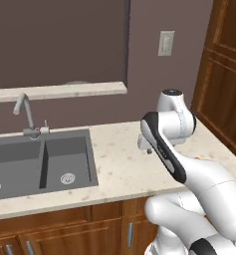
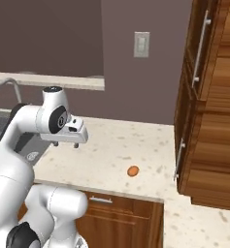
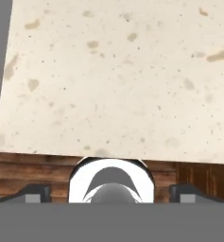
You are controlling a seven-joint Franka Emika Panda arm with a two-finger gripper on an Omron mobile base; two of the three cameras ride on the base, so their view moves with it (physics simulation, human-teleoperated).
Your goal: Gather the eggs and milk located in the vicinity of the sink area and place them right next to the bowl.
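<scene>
The gripper (image 2: 65,143) hung over bare counter (image 1: 119,159), pointing straight down, its jaws spread wide and empty; the hand view looked onto speckled stone with nothing between the fingertips (image 3: 38,193). That posture suited an arm poised before a reach: open jaws commit to nothing and are ready to drop over a small object. The sink (image 1: 40,162) lay to the arm's left, a double basin under a curved faucet (image 1: 24,112), and nothing lay in the parts of its basins that could be seen. One egg (image 2: 133,171), the orange one, rested on the counter to the gripper's right, near the front edge and short of the tall cabinet (image 2: 208,106), well apart from the jaws. Lying on flat stone, it would likely roll if nudged, so an approach from directly above seemed best. The other egg, the milk and the bowl could not be located from these views, so the task appeared barely begun.
</scene>
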